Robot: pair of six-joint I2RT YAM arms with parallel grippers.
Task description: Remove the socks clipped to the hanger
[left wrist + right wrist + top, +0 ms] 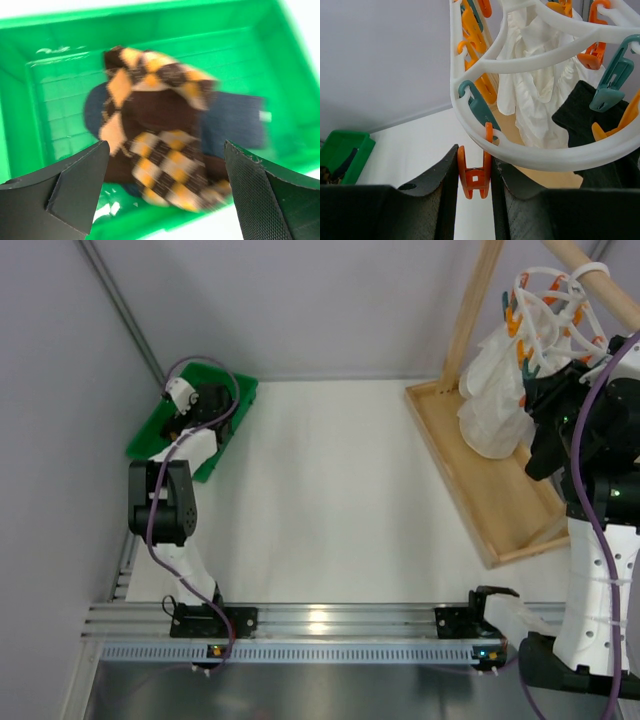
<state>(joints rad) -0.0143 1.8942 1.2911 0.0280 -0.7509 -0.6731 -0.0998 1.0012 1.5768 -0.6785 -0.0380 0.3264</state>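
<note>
socks, dropped: argyle sock straight under the left gripper, blurred. It lies over a navy sock that sticks out to the gripper's right.
left gripper: jaws spread wide, holding nothing. Both fingers are clear of the socks, one on each side.
bin: green bin directly below the left gripper, with both socks inside its walls.
sock, hanging: dark sock hangs under the hanger, up and to the right of the right gripper. A teal clip sits at its top edge.
right gripper: closed on an orange clip. The clip is pinched between the two fingers, pads touching both its sides.
clip: hangs from the hanger's outer ring, just above the fingertips.
hanger: round white double ring directly over the right gripper, with more orange and teal clips around the rim.
cloth: white cloth hangs beyond the hanger, ahead of the right gripper.
rack: wooden rack beneath the hanger, left of the right arm in the top view.
table: white table lies between the two arms.
</note>
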